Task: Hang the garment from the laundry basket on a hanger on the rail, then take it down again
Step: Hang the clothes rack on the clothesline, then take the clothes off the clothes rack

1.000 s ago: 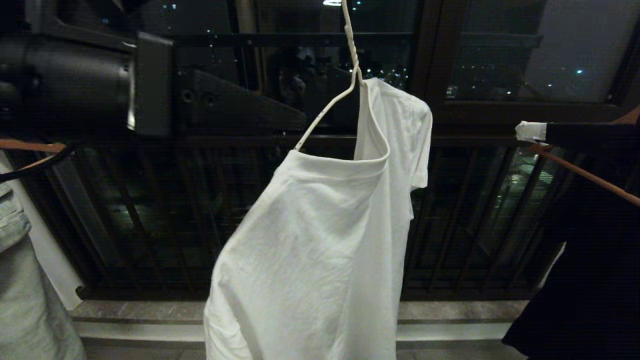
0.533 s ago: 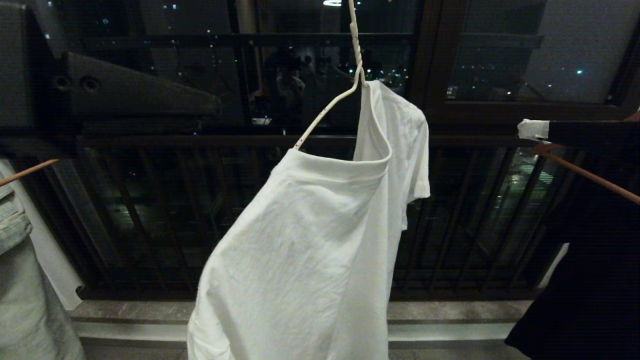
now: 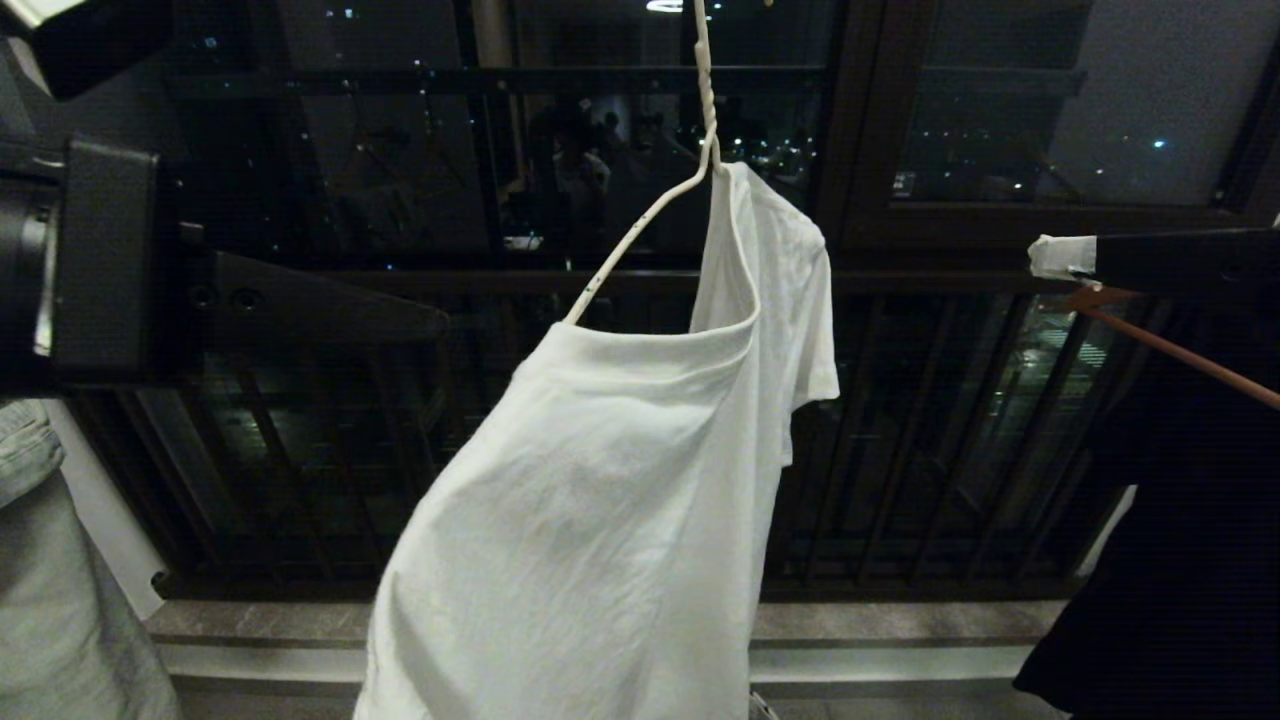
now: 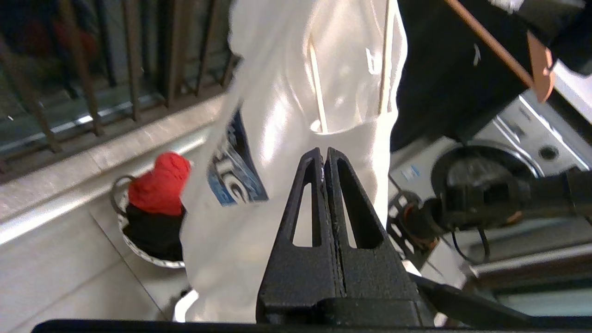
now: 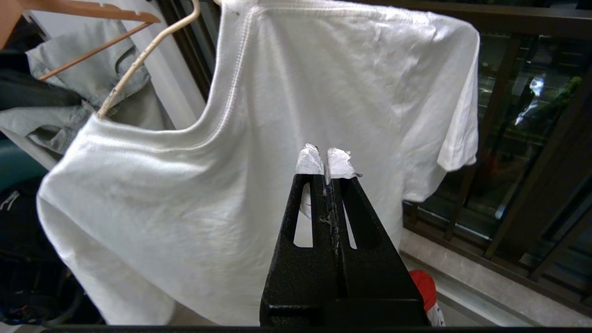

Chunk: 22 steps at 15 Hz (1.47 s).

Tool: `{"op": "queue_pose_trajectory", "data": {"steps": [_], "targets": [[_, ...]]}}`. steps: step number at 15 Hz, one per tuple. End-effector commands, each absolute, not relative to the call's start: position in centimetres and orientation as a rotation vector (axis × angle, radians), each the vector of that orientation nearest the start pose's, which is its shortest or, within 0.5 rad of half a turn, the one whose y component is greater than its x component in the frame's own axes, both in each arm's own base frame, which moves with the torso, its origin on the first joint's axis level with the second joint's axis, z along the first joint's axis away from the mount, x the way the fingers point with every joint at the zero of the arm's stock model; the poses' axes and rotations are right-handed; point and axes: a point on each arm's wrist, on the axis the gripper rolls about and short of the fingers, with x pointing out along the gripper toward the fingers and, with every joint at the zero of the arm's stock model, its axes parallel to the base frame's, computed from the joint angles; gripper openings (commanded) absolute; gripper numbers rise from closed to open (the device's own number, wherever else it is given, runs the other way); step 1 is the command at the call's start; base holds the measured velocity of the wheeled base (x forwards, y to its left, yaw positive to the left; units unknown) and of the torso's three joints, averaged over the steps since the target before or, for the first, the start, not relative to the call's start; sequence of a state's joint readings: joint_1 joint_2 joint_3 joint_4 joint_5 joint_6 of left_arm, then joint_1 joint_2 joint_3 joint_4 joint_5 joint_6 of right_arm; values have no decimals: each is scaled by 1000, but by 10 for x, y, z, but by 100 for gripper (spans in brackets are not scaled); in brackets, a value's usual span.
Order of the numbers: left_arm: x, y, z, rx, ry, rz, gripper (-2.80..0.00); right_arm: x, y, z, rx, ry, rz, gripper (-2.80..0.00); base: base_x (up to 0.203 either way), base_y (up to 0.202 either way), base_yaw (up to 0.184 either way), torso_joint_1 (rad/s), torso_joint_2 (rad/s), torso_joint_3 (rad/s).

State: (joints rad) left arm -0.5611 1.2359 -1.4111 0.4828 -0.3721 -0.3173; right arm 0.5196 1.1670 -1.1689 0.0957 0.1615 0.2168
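The shirt, a white T-shirt, hangs lopsided on the wire hanger: one shoulder sits over the hanger's far arm, the other over the near arm, part of which shows above the sagging neckline. Compared with a second ago the cloth has swung leftward in the head view and its lower body has spread that way, so the shirt is not yet at rest. The rail is above the frame and not seen; only the hanger's twisted neck rises out of view. A black garment on an orange-brown hanger hangs to the right.

The left gripper, near the shirt's printed side, stood wide a second ago and is now pressed shut with nothing between its fingers. This reads as a release: the left arm has let the cloth go. The right gripper, its tips wrapped in white tape, is likewise closed and empty, poised in front of the covered shoulder.

The basket sits on the floor below, holding a red cloth over something black.

Judgement: hanging is done; both hanger arms are inside the neck, and the take-down comes next.
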Motion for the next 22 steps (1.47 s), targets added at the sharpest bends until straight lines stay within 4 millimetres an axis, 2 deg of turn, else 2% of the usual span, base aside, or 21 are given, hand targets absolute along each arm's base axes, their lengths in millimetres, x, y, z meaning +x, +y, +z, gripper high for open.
{"op": "queue_pose_trajectory", "data": {"steps": [1, 5, 10, 16, 22], "targets": [[134, -105, 348, -244, 531, -906, -280, 137, 83, 342, 192, 169, 667, -280, 0, 0, 0, 0, 0, 0], [157, -131, 323, -209, 668, -917, -280, 137, 82, 342, 192, 167, 666, -280, 0, 0, 0, 0, 0, 0], [153, -136, 322, -200, 676, -955, -280, 137, 82, 343, 192, 165, 663, -280, 0, 0, 0, 0, 0, 0], [135, -146, 320, -175, 695, -1041, -280, 137, 82, 344, 192, 161, 641, -280, 0, 0, 0, 0, 0, 0], [123, -150, 314, -170, 643, -1116, -280, 137, 82, 343, 190, 162, 629, -280, 0, 0, 0, 0, 0, 0]]}}
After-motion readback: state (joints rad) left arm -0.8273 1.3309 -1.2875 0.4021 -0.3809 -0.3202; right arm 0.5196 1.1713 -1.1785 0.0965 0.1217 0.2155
